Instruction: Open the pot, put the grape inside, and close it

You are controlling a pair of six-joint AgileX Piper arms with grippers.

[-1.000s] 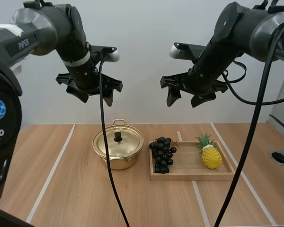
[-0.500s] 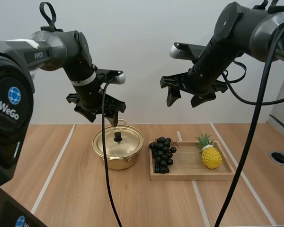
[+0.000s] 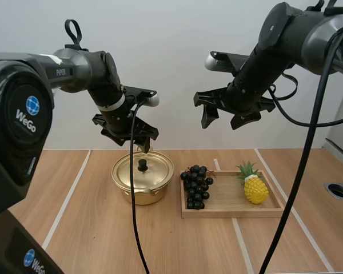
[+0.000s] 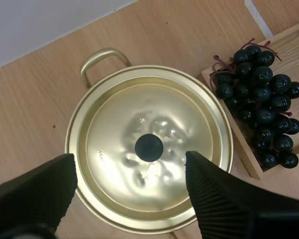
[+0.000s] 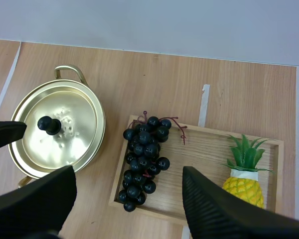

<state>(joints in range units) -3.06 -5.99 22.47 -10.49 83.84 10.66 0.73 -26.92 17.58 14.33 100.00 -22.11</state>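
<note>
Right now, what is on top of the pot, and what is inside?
A gold lid with a black knob sits on the pot. The left gripper hangs above it, jaws open. The inside is hidden by the lid.

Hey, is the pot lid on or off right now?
On. The lid sits flat on the gold pot, black knob up; the open left gripper hangs above it, not touching.

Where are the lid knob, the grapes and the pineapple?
lid knob [image 4: 149,147], left wrist view, its black top.
grapes [image 5: 143,162], right wrist view, middle of the bunch.
pineapple [image 3: 255,189], high view, yellow body.
</note>
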